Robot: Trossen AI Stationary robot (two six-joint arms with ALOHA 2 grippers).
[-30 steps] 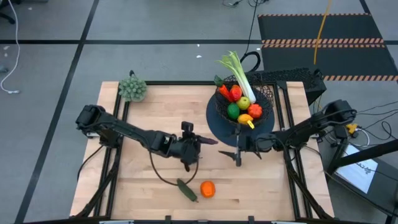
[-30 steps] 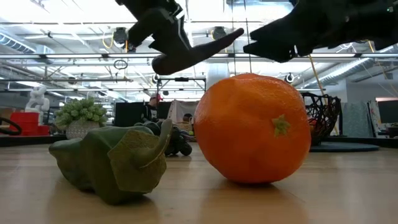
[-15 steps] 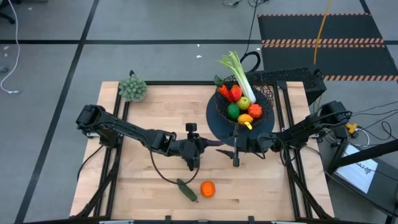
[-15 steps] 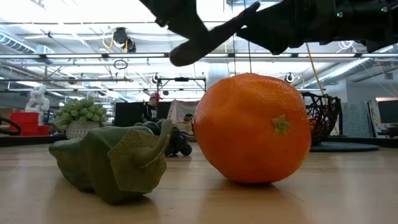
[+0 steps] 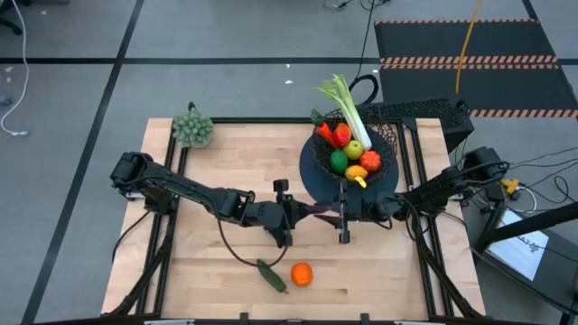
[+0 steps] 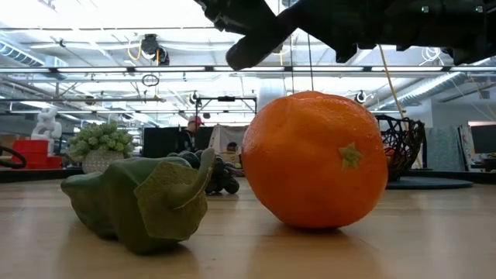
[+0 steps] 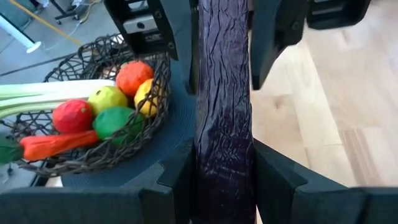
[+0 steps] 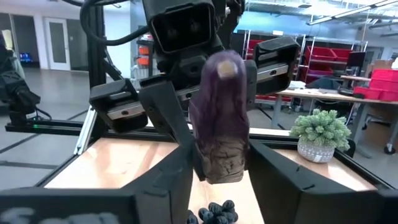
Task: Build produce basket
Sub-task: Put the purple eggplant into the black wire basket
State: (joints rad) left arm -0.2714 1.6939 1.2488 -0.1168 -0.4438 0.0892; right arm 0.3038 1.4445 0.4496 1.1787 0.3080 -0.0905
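Observation:
A dark purple eggplant (image 5: pixel 310 208) hangs above the table's middle, between my two grippers. My left gripper (image 5: pixel 293 213) is shut on it from the left, and my right gripper (image 5: pixel 337 213) is shut on its other end from the right. Behind them stands the black wire basket (image 5: pixel 390 135) on its round dark base, holding a leek (image 5: pixel 348 104), a tomato, a lime, a lemon and more. An orange (image 5: pixel 302 273) and a green pepper (image 5: pixel 271 275) lie on the table near the front edge. Dark grapes (image 8: pixel 211 213) lie below the grippers. My left gripper pinches the eggplant's two sides (image 7: pixel 222 186) between its fingers, which come from the table's left and slant a little down. The eggplant runs along the fingers and out past their tips, clear of the table. My right gripper pinches the eggplant's brownish stem end (image 8: pixel 219 167) between its two fingers. The fingers come about level from the table's right and lie along the eggplant. The eggplant points away from this gripper into the left one.
A grey-green bushy clump (image 5: pixel 192 128) in a pot stands at the table's far left corner. The basket's base disc (image 5: pixel 312 176) reaches close to the grippers. Bare wood lies at the near left and near right.
My left gripper has carried the eggplant toward the table's right and a little up, rolling its wrist, until the eggplant's free end came between my right gripper's fingers. My right gripper has tipped up and shut on that end.

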